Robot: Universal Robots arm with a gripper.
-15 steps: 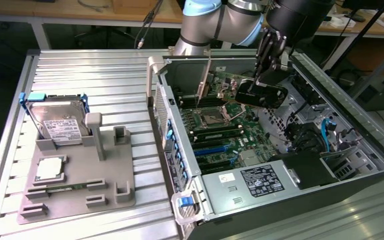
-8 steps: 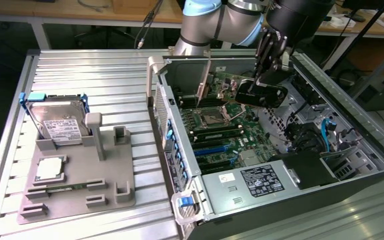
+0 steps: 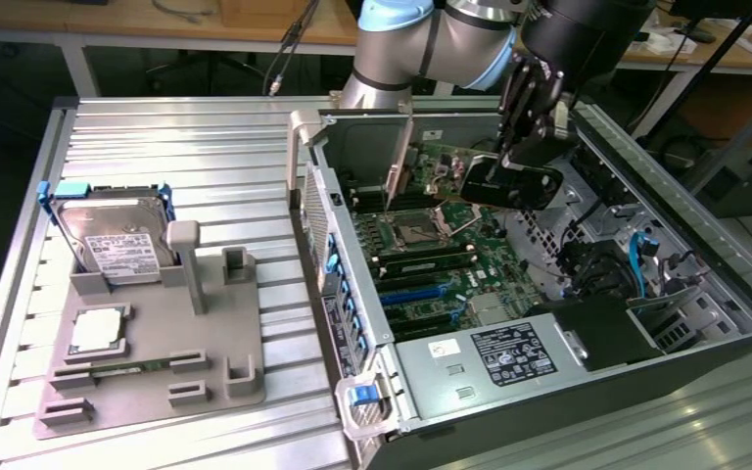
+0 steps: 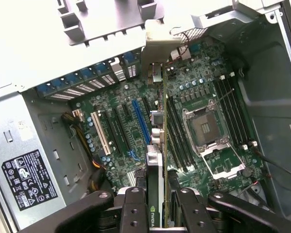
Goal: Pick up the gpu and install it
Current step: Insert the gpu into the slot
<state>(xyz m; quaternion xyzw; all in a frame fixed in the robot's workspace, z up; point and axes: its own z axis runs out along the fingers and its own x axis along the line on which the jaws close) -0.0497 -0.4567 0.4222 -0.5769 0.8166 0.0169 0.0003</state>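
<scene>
Bright, even overhead light; glare whitens the metal table (image 3: pixel 167 147); focus sharp.

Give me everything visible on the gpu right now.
The gpu is a card with a black cooler and a thin green circuit board, seen edge-on, with a silvery metal bracket at its far end, near the case's rear wall. It stands on edge, held between the fingers of the gripper, above the motherboard inside the open computer case. In the exterior view it hangs under the gripper, its black cooler block facing the camera. It does not touch a slot.
</scene>
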